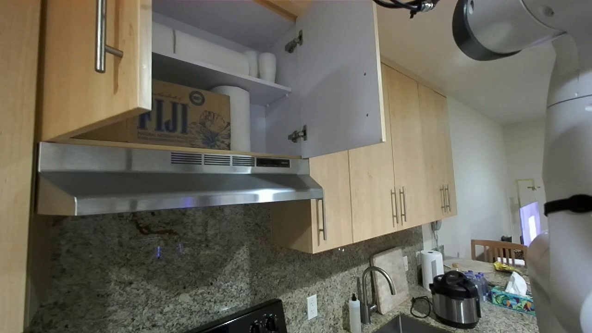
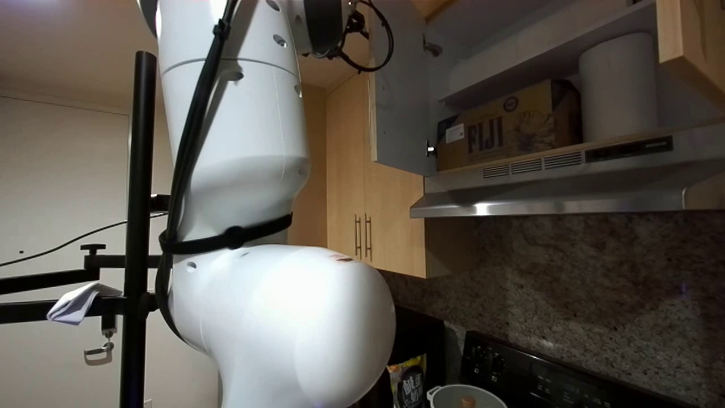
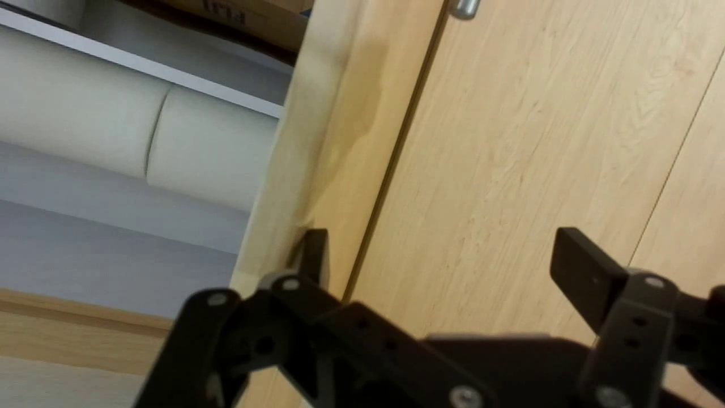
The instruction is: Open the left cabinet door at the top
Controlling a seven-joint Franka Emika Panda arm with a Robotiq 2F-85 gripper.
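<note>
The left cabinet door [image 1: 85, 78] is found part-open above the range hood [image 1: 178, 180], at left. The gripper [image 3: 442, 243] is spread wide by the door's free edge, contact unconfirmed. Its inner face should be pressed leftward, in an arc.

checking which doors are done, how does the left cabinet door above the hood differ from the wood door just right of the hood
The left cabinet door stands open; the wood door is shut. The left cabinet door ends above the hood; the wood door reaches below it. Both are light wood, each with a metal bar handle.
</note>
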